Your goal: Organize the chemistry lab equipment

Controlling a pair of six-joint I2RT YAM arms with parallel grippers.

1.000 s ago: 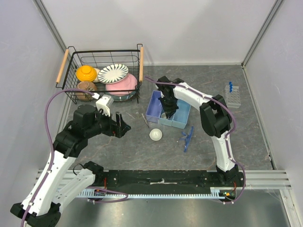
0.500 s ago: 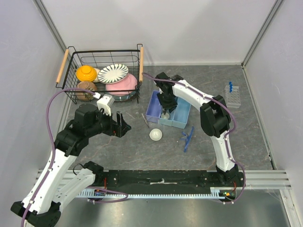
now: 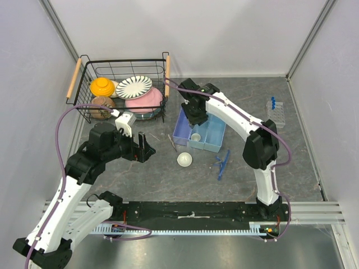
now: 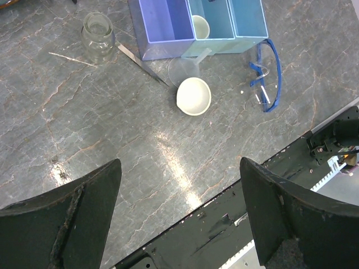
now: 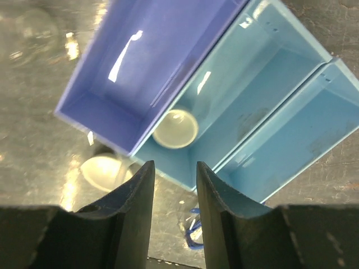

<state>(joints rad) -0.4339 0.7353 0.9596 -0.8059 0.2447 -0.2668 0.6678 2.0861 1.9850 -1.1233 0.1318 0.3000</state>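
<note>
A tiny white cup stands alone in the middle light-blue compartment of the bin set, also in the top view as the cup. My right gripper hangs open above it, nothing between its fingers; from above the right gripper sits over the bins' back edge. The white dish lies on the table in front of the bins, a thin metal spatula to its left. Blue-framed clear glasses lie to its right. My left gripper is wide open and empty, left of the dish.
A clear tube rack with blue-capped tubes stands at the far right. A black wire basket of crockery sits at the back left. A glass jar and a clear funnel stand near the purple bin.
My right gripper has opened, let go of the tiny cup in the light-blue compartment, and risen back toward the bins' far edge. The left arm has not moved.
</note>
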